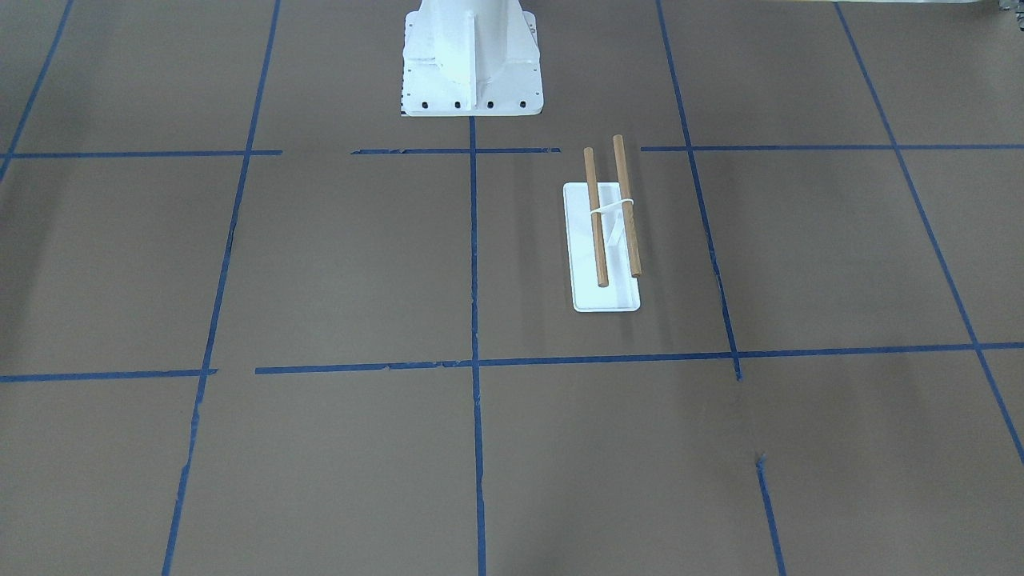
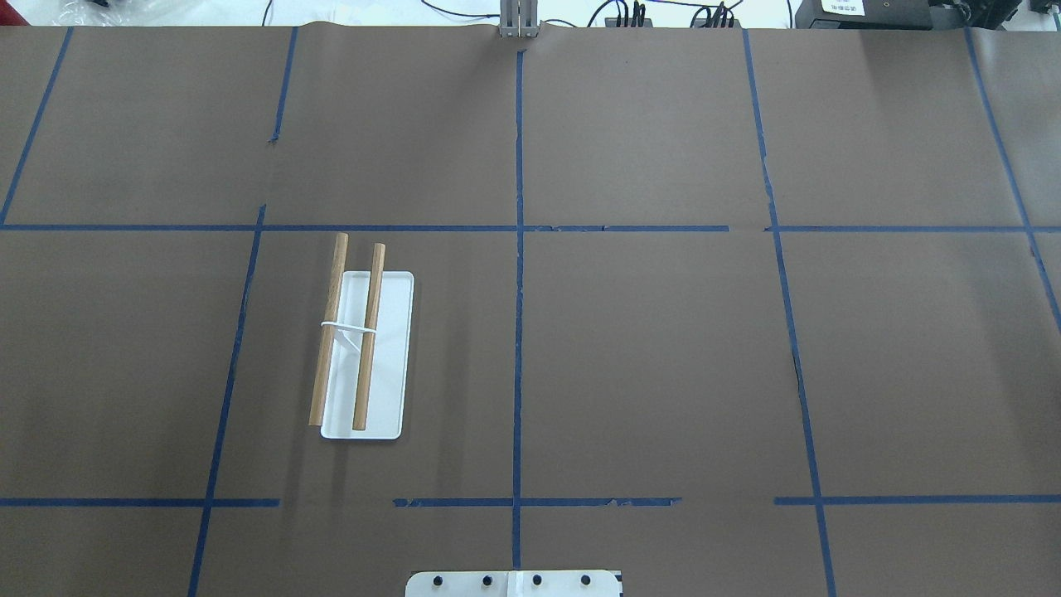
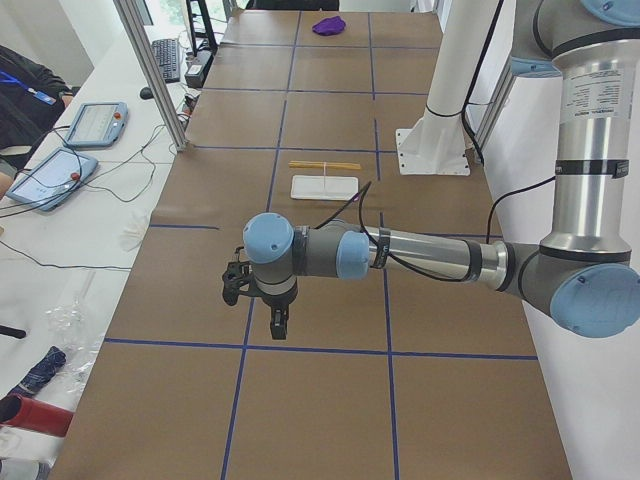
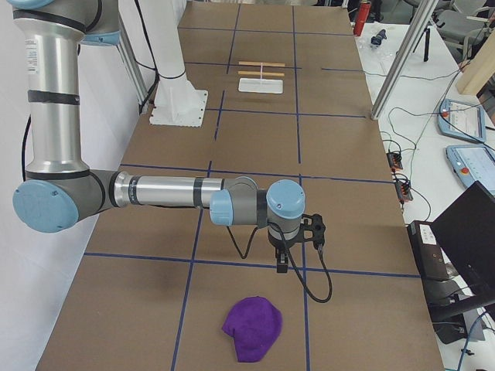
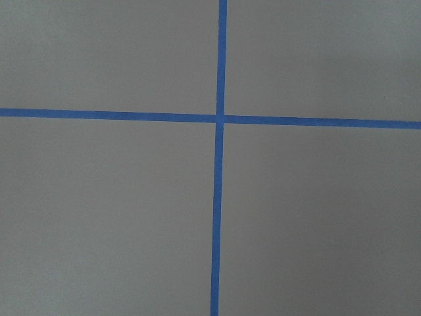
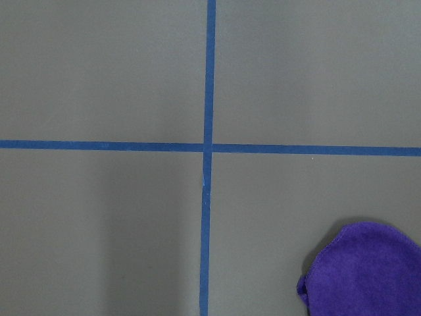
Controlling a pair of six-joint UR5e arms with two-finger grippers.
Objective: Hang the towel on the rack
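Observation:
The towel (image 4: 253,328) is a crumpled purple cloth on the brown table at the robot's right end; it also shows in the right wrist view (image 6: 368,270) at the lower right corner and far off in the exterior left view (image 3: 329,25). The rack (image 2: 356,340) has two wooden bars on a white base and stands on the robot's left half (image 1: 608,232); its bars are bare. My right gripper (image 4: 283,259) hangs well above the table, a short way from the towel. My left gripper (image 3: 275,320) hangs over the table's left end. I cannot tell whether either is open or shut.
Blue tape lines cross the brown table. The white robot pedestal (image 1: 472,64) stands at the table's middle back edge. Tablets and cables (image 3: 70,160) lie on the side table beyond the far edge. A metal post (image 4: 398,58) stands at that edge.

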